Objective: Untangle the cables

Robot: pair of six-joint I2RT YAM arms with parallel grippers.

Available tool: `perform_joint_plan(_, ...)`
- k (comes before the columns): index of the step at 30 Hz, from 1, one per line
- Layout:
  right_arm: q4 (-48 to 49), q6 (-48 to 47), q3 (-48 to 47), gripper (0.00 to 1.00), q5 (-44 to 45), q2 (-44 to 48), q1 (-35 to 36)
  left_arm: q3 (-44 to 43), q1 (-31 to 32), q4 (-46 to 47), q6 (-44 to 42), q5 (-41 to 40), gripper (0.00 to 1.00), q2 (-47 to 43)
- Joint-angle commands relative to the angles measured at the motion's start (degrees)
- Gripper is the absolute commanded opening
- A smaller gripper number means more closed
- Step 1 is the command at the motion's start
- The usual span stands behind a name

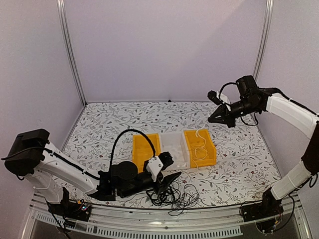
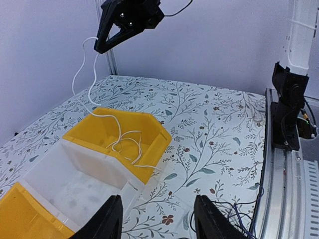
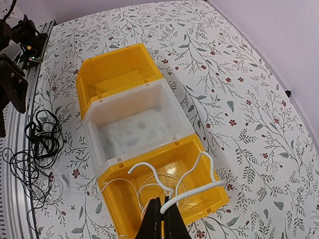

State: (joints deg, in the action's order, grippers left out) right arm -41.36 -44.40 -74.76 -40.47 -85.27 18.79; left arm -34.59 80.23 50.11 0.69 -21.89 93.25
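Near edge of the bench (image 1: 114, 119): black cables (image 1: 174, 196) in one loose tangle, and some loops spill onto the metal rail (image 1: 149, 221). The strands are too knotted to tell how many there are.

Left gripper (image 2: 158, 221) is raised well above the bench, at the tangle's left-far side. Its fingers are apart with nothing between them, and black strands lie well below the right-hand finger.

Mid bench: three bins touching in a row, left yellow bin (image 1: 144, 147), white bin (image 1: 174, 144), right yellow bin (image 1: 213, 152). I see nothing in the left and white bins.

The white cable (image 3: 199, 186) has its lower loops lying in the right yellow bin, with one strand running to that bin's near rim. The rest rises out of the bin, well apart from the black tangle.

Far right, raised above the bench: right gripper (image 3: 162, 211), fingers together and pinched on the white cable's upper part. The cable hangs in slack curves from it down into the bin.
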Motion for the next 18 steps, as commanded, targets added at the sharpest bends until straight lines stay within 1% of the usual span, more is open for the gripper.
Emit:
perform_joint_plan(1, 2.77, -0.34, 2.29, 0.0, 3.03, -2.04, -0.2, 0.37, 0.56, 1.66, 0.06, -2.45, 0.49, -0.59)
perform_joint_plan(6, 2.65, 0.63, 3.53, 0.0, 5.05, -7.42, 0.4, 0.07, 0.61, 1.9, 0.03, -3.77, 0.49, -0.24)
perform_joint_plan(11, 5.24, 2.9, 6.01, 0.0, 12.94, -10.54, 5.17, 2.12, 0.05, 4.36, 0.9, -10.17, 0.49, -0.92)
perform_joint_plan(14, 6.45, 4.36, 6.25, 0.0, 15.88, -12.25, 6.48, 2.71, -0.26, 3.97, 1.48, -11.72, 0.49, -1.53)
perform_joint_plan(18, 5.81, 5.53, 5.98, 0.0, 16.52, -13.54, 7.22, 3.6, -0.36, 3.9, 2.1, -12.27, 0.49, -2.04)
